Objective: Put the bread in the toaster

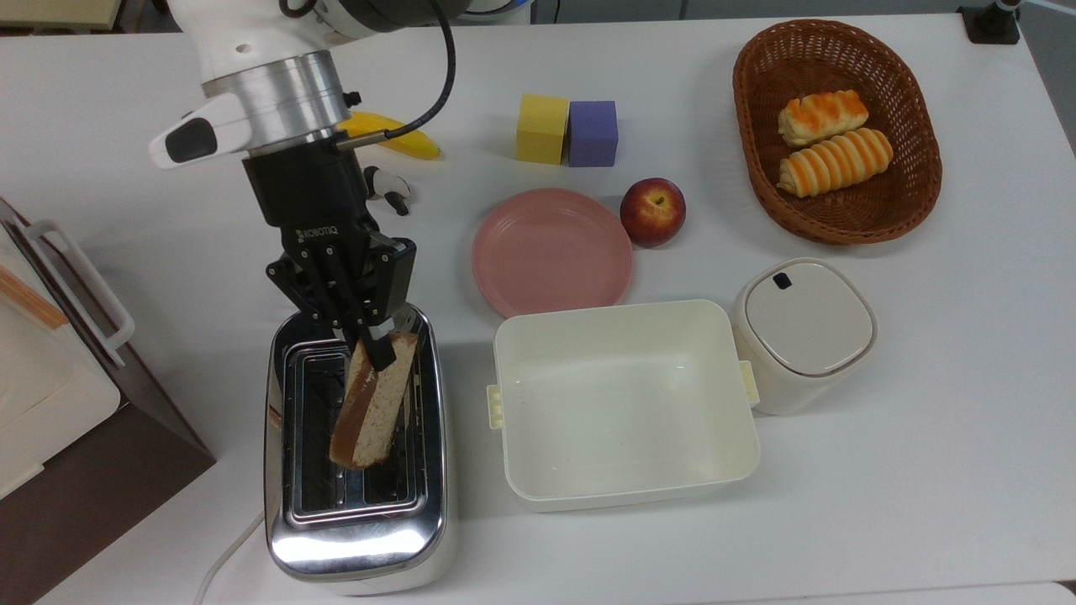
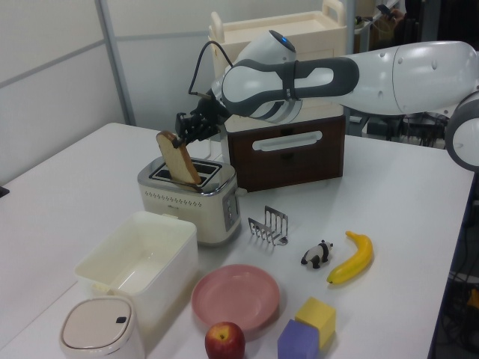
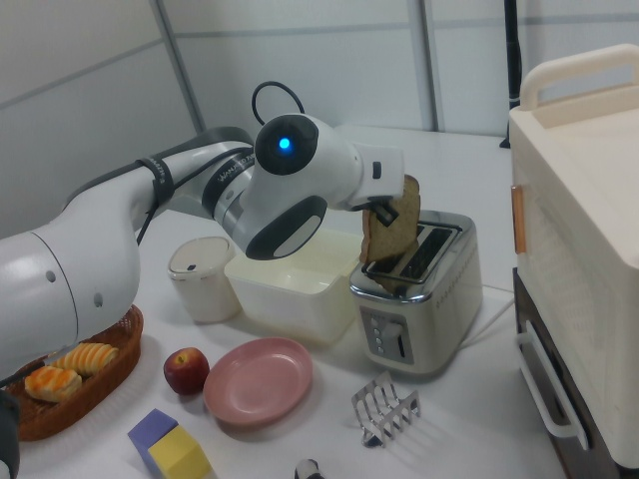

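Note:
My gripper is shut on the top edge of the bread, a brown speckled slice with a darker crust. It holds the slice tilted above the chrome two-slot toaster. In the left view the bread leans with its lower corner at the slot nearer the cream tub, most of it standing out above the toaster, while the gripper grips its upper end. The right view shows the bread upright over the toaster, pinched by the gripper.
A cream tub stands just to the top view's right of the toaster, with a lidded canister beyond. Behind are a pink plate, apple, two cubes, banana, panda toy and a roll basket. A brown cabinet flanks the toaster.

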